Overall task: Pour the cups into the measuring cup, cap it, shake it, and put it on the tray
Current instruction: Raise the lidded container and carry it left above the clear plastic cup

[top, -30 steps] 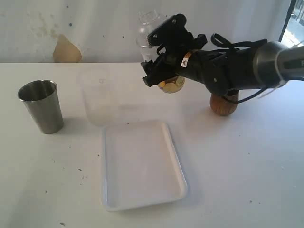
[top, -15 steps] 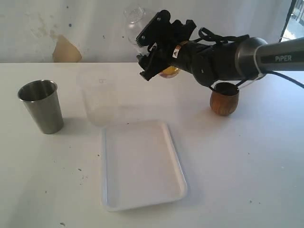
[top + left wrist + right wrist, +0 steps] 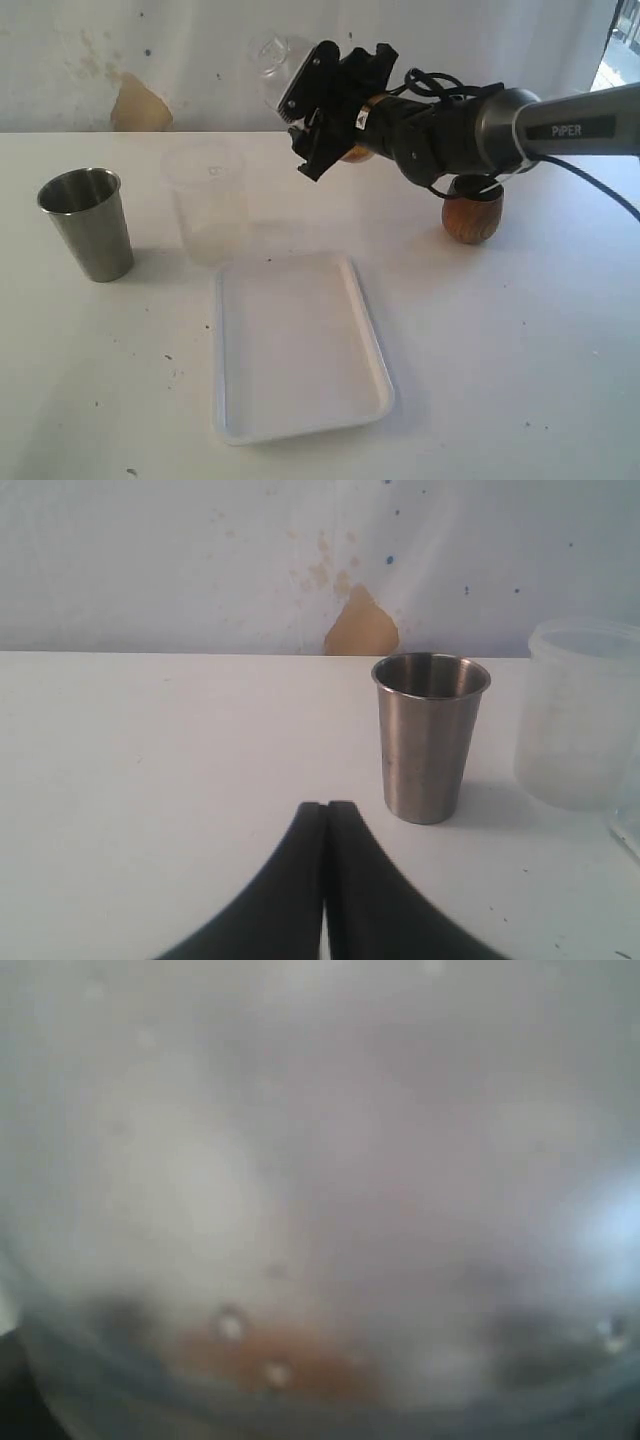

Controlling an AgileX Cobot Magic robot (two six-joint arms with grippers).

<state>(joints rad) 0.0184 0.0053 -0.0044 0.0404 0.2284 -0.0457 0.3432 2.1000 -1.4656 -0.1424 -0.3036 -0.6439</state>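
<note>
My right gripper [image 3: 325, 115] is shut on the clear measuring cup [image 3: 278, 68] and holds it tilted in the air near the back wall. The domed lid end points up and to the left. Orange contents [image 3: 355, 152] show at the other end. The right wrist view is filled by the cup's blurred clear wall [image 3: 320, 1200]. The steel tumbler [image 3: 87, 222] [image 3: 430, 735] stands upright at the left. The brown wooden cup [image 3: 472, 212] stands behind the right arm. The white tray [image 3: 222, 350] lies in the middle. My left gripper [image 3: 325, 808] is shut on nothing, short of the tumbler.
A cloudy translucent container [image 3: 205, 200] [image 3: 585, 715] stands between the tumbler and the tray's far edge. The right arm [image 3: 520, 125] reaches across the back from the right. A stained white wall [image 3: 140, 100] closes off the table's far edge.
The right gripper has swung to the left with the measuring cup, tilting its lid end further left. The wooden cup is still partly behind the arm. The left gripper is still.
</note>
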